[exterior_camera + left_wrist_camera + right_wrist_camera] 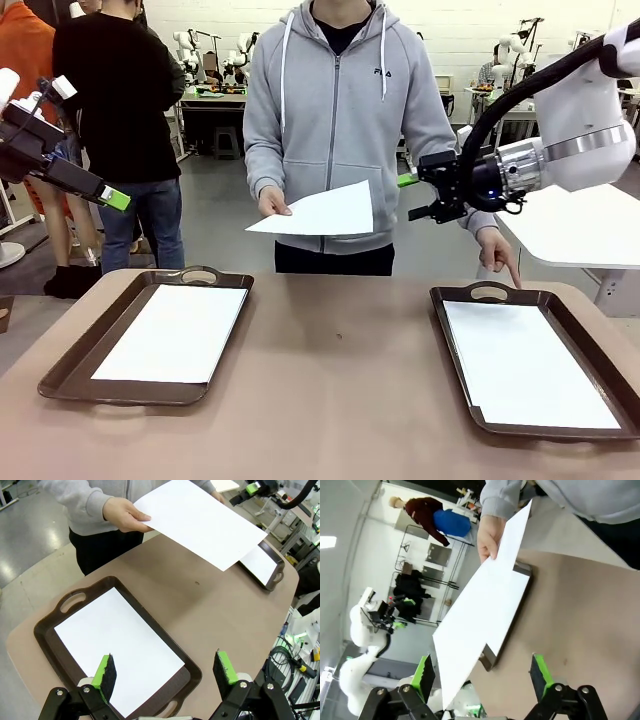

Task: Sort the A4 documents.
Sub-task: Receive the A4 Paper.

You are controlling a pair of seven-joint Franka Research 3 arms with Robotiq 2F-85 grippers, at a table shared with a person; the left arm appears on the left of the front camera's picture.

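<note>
A person's hand is holding out a thin white A4 paper sheet; the left gripper and right gripper are hanging wide open, gripping nothing.

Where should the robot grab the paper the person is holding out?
Probably the held sheet's free corner near the right gripper, coming in flat from that side: the person's hand pinches the opposite edge, and thin paper fits between the jaws edge-on.
</note>
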